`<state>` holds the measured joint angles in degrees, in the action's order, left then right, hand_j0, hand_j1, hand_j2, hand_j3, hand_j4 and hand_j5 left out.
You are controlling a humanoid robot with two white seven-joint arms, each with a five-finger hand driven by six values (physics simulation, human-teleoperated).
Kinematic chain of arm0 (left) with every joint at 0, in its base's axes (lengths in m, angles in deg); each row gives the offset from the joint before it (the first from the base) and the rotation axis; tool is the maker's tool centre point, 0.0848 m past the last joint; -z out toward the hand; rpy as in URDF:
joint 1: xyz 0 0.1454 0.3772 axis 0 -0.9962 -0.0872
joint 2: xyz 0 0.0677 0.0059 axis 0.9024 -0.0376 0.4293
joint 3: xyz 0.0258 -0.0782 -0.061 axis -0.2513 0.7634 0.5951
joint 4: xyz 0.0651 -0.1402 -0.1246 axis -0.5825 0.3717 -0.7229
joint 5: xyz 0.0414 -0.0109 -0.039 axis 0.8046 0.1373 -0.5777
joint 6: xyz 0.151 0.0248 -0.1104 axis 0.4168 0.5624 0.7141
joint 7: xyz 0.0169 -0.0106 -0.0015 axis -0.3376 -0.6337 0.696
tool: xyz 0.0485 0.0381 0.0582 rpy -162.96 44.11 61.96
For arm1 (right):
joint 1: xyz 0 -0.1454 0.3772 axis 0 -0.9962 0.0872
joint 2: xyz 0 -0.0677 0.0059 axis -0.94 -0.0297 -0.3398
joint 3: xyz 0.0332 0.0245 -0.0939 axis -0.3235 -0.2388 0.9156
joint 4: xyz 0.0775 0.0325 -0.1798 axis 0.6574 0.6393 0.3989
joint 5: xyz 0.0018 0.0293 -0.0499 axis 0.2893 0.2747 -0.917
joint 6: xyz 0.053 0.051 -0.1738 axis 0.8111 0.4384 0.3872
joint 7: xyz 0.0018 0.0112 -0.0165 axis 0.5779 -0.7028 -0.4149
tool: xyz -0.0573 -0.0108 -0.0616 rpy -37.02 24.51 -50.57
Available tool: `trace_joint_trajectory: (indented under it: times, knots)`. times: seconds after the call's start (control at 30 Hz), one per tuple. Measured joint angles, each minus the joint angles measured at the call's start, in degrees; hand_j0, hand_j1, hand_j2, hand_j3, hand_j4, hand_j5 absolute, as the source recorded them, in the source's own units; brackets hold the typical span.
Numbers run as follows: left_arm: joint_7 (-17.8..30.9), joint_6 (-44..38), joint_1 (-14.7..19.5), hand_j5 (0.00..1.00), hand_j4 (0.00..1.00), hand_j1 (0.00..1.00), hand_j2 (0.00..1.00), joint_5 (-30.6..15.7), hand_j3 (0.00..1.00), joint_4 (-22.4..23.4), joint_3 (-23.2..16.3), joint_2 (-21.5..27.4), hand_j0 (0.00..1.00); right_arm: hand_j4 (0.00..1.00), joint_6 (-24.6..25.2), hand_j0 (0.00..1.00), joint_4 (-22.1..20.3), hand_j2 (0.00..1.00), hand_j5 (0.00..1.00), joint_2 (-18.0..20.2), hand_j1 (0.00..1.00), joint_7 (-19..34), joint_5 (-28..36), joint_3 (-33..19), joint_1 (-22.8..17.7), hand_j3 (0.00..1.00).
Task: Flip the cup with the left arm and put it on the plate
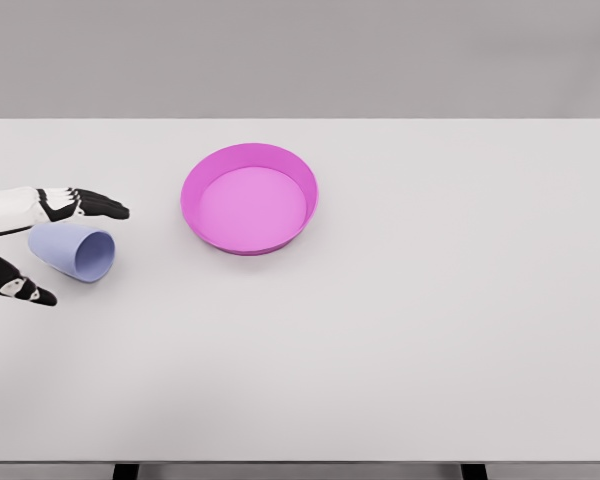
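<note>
A pale blue cup (73, 250) lies on its side on the white table, its open mouth facing right toward me. My left hand (65, 250) comes in from the left edge and brackets the cup: the fingers (92, 205) stretch past its far side, the thumb (25, 290) lies along its near side. The hand is spread around the cup with visible gaps, not closed on it. A magenta plate (192, 195) with a raised rim sits to the right of the cup, near the table's middle, with nothing in it. The right arm is out of view.
The white table (430, 330) fills the view, with its far edge at the top and its front edge at the bottom. Nothing else stands on it.
</note>
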<state>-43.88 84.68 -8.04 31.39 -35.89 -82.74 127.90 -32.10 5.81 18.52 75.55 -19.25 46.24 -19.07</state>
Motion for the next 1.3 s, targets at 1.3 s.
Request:
trace_joint_trajectory:
  times: [1.3]
  knots:
    - [0.0,0.0,7.3,1.00,1.00,1.00,1.00,12.4,1.00,22.8,-6.7,-12.4,1.00,1.00,0.0,1.00,0.1,1.00,1.00,0.0,1.00,0.0,0.1,0.0,-0.1,1.00]
